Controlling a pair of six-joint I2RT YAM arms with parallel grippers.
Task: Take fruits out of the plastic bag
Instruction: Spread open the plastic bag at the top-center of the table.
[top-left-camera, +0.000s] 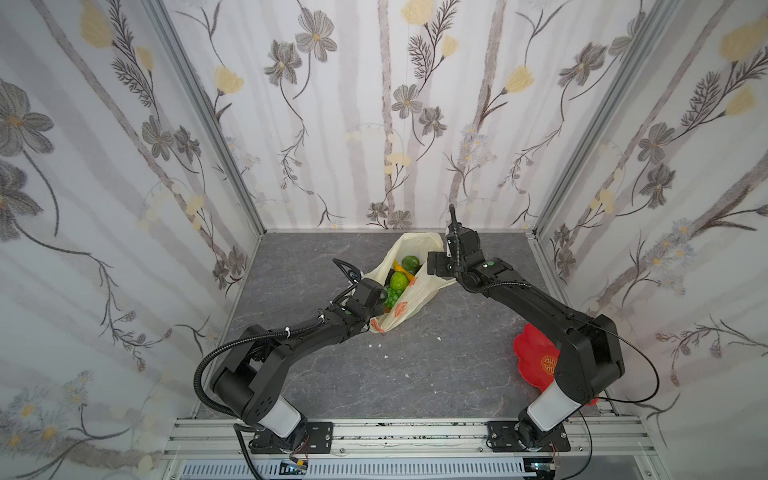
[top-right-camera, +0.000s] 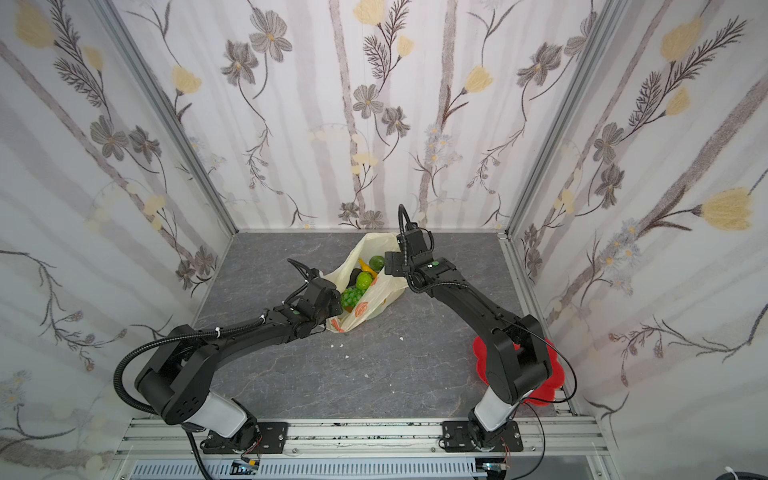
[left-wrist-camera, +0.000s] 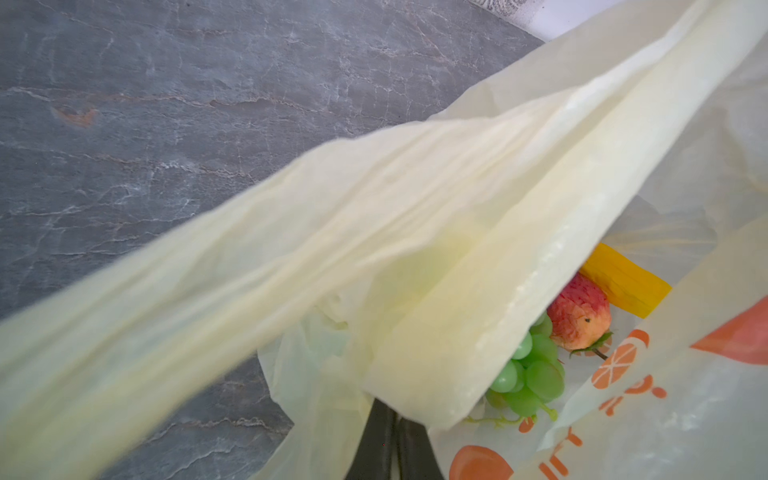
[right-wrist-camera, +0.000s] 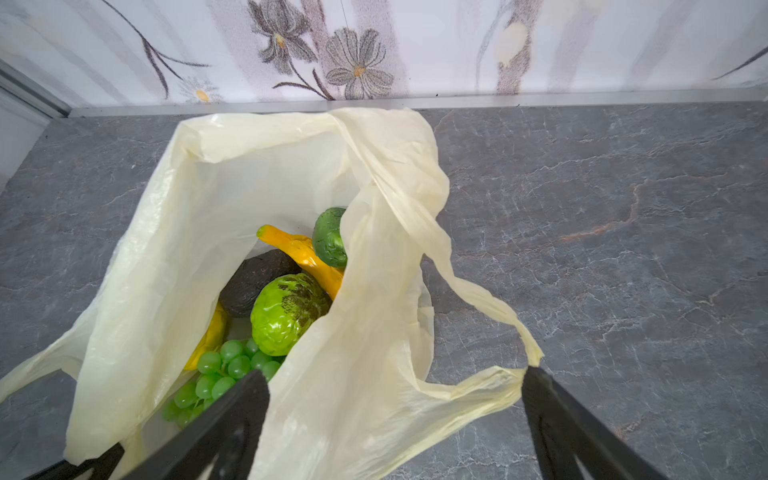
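Pinch: left gripper (left-wrist-camera: 390, 419) had its jaws pressed together on a fold of the plastic bag (left-wrist-camera: 415, 249), at the bag's near-left rim.
Spread: right gripper (right-wrist-camera: 395, 374) stood with jaws wide apart at the bag's right side, gripping nothing; a loop handle (right-wrist-camera: 478, 384) touched the tip of one finger (right-wrist-camera: 552, 407), and bag film lay between the fingers.
Bag position: on the table (top-left-camera: 415, 374), toward the far wall, between the two grippers in both top views.
Bag axis: long axis ran from near-left to far, leaning slightly right; the mouth gaped upward along that line.
Contents: all fruits (top-right-camera: 361, 282) seen lay inside the bag.
Grapes: green grape bunch (right-wrist-camera: 224, 370) sat at the near end, just beside the left gripper.
Lumpy fruit: green lumpy fruit (right-wrist-camera: 289, 313) rested farther in, touching the grapes and the dark avocado (right-wrist-camera: 257, 286).
Banana: yellow banana (right-wrist-camera: 307, 257) lay slantwise, stem end pointing far-left, between the lumpy fruit and the green avocado (right-wrist-camera: 330, 237) at the far end.
Strawberry: red strawberry (left-wrist-camera: 579, 320) lay against the grapes, shown only in the left wrist view.
Dish: red flower-shaped dish (top-left-camera: 532, 357) sat near-right, well apart from the bag, partly under the right arm.
Scraps: small white bits (top-left-camera: 386, 356) dotted the table on the bag's near side.
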